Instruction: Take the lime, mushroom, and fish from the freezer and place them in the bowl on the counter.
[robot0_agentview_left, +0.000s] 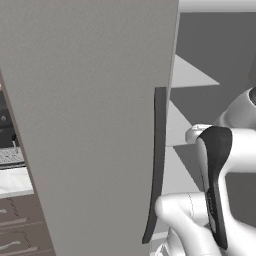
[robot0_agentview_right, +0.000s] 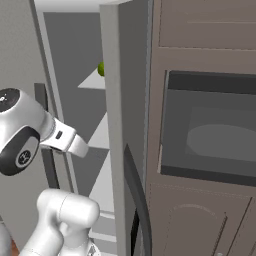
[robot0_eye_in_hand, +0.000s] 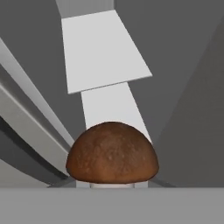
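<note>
A brown mushroom (robot0_eye_in_hand: 112, 153) sits close up at the bottom of the hand view. Its domed cap hides the fingertips of my gripper, which is shut on it. Behind it, pale freezer shelves (robot0_eye_in_hand: 101, 50) recede into the grey freezer. A green lime (robot0_agentview_right: 101, 68) rests on an upper shelf (robot0_agentview_right: 95, 80) in the right base view. The freezer's broad grey door (robot0_agentview_left: 90, 125) stands open, with its long dark handle (robot0_agentview_left: 159, 165) beside my arm. A strip of the white counter (robot0_agentview_left: 15, 181) shows at the far left. The fish and the bowl are out of view.
The freezer's right-hand door (robot0_agentview_right: 120, 125) also has a dark handle (robot0_agentview_right: 141, 200). Next to it is a brown cabinet with a built-in oven (robot0_agentview_right: 210, 130). Brown drawers (robot0_agentview_left: 20, 227) sit under the counter. My arm's white links (robot0_agentview_right: 60, 215) stand in front of the opening.
</note>
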